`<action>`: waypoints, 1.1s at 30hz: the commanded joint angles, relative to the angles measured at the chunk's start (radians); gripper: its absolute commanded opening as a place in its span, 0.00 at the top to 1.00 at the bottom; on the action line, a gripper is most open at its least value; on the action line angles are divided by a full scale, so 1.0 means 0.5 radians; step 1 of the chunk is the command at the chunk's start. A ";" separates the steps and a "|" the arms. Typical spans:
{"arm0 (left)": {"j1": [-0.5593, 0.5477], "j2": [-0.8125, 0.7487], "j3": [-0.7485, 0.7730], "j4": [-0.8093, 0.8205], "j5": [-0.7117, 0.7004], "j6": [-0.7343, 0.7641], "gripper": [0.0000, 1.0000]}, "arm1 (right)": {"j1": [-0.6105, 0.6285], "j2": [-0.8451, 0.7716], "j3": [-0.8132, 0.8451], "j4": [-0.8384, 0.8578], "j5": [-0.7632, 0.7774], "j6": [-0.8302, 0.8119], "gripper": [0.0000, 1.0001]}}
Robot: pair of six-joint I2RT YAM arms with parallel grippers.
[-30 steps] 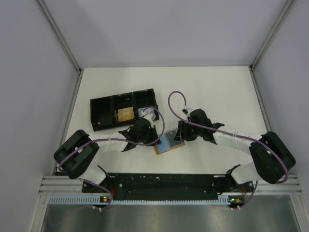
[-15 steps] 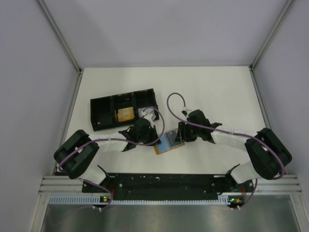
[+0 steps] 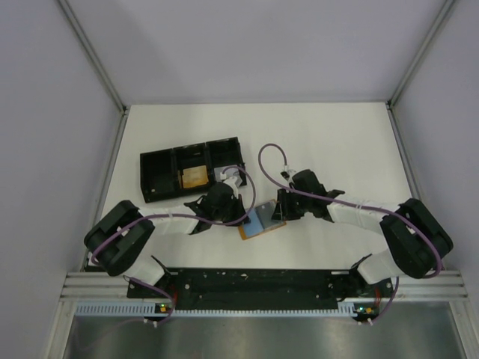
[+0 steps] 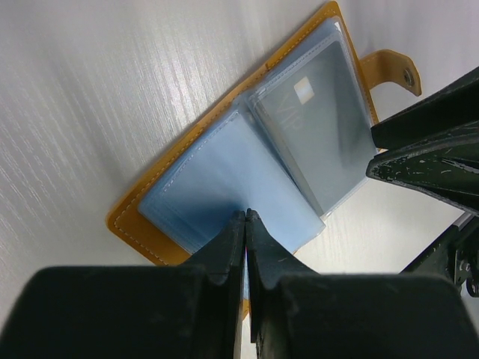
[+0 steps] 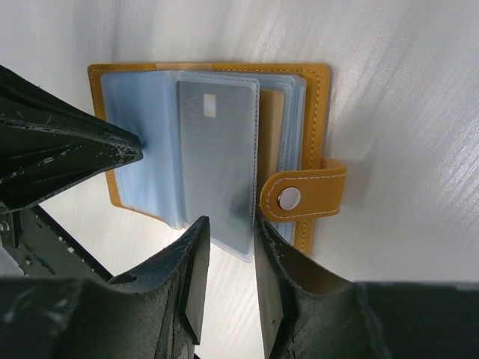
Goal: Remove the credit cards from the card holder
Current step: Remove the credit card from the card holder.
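The orange-tan card holder [image 3: 263, 225] lies open on the table between the two grippers. In the left wrist view the holder [image 4: 147, 210] shows pale blue sleeve pages and a grey-blue credit card [image 4: 320, 133] in a clear sleeve. My left gripper [image 4: 245, 215] is shut on the edge of the blue pages. In the right wrist view my right gripper [image 5: 229, 223] is mostly shut, its jaws either side of the lower edge of the sleeved card [image 5: 218, 161], beside the snap tab [image 5: 303, 196]. Other cards are hidden in the sleeves.
A black three-compartment tray [image 3: 159, 174] stands at the back left of the holder, with a tan item [image 3: 195, 178] in its middle compartment. Grey walls enclose the white table on three sides. The arms' base rail [image 3: 254, 283] runs along the near edge.
The right arm has shifted slightly left toward the holder. The left gripper has stayed shut on the pages, and the holder has barely moved.
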 commanded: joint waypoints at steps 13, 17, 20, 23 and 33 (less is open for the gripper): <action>-0.002 0.023 -0.018 -0.002 0.015 -0.022 0.94 | 0.080 -0.166 0.085 0.240 -0.292 0.096 0.70; -0.002 -0.045 -0.073 0.071 0.012 -0.081 0.94 | 0.126 -0.111 0.103 0.292 -0.313 0.127 0.70; -0.002 -0.088 -0.116 0.105 -0.015 -0.111 0.93 | 0.166 -0.062 0.127 0.325 -0.338 0.145 0.69; -0.005 -0.131 -0.150 0.124 -0.040 -0.136 0.93 | 0.215 -0.010 0.152 0.384 -0.372 0.173 0.65; 0.001 -0.489 -0.306 0.022 -0.316 -0.234 0.89 | 0.242 0.064 0.201 0.405 -0.485 0.142 0.54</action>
